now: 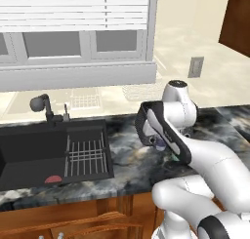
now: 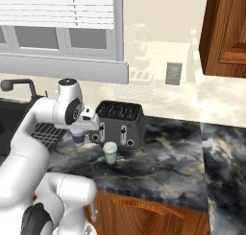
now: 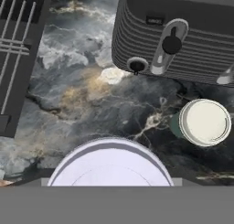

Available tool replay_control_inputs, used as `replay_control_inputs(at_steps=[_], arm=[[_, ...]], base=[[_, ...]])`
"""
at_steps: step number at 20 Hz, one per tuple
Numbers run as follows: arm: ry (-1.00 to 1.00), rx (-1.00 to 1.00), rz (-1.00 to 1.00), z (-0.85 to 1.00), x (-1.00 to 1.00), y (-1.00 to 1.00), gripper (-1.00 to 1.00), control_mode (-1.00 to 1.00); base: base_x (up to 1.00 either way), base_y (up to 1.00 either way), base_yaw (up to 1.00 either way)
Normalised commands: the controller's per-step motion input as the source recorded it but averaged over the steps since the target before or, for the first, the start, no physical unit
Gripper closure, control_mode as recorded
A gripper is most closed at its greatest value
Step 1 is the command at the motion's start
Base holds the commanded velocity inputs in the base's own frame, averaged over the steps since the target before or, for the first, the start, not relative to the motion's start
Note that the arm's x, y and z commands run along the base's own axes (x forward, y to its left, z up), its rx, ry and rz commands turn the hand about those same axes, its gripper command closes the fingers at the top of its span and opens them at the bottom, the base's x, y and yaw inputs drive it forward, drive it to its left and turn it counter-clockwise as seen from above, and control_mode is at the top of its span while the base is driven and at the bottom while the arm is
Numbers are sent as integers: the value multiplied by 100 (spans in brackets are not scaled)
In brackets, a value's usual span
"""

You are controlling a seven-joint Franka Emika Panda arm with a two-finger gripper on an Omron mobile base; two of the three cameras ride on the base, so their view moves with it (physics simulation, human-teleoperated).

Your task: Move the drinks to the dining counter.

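One cup remains on the sink counter [image 2: 158, 164]: green cup [image 2: 110, 153] centre frame; purple cup [image 2: 78, 136] is lifted in the gripper [image 2: 79, 133]

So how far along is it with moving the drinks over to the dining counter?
Nothing looks delivered yet. The gripper holds the purple-blue cup, lifted off the counter beside the toaster. The pale green cup stands untouched on the marble counter in front of the toaster. Both cups have yet to be carried to the dining counter.
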Motion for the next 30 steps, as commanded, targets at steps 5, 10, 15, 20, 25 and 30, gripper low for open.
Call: replay_control_inputs(at_steps=[5,10,15,20,25,30], arm=[[15,4,-16,51,0,-2,100,-100],[1,0,-9,8,-1,0,100,-100],[0,0,-6,0,0,-1,100,100],[0,0,0,0,0,0,100,100],[0,0,0,0,0,0,100,100],[0,0,0,0,0,0,100,100]], base=[[0,0,0],[0,0,0],[-1,-3,-7],[-18,-29,-41],[-66,-57,-53],[-46,-78,-60]])
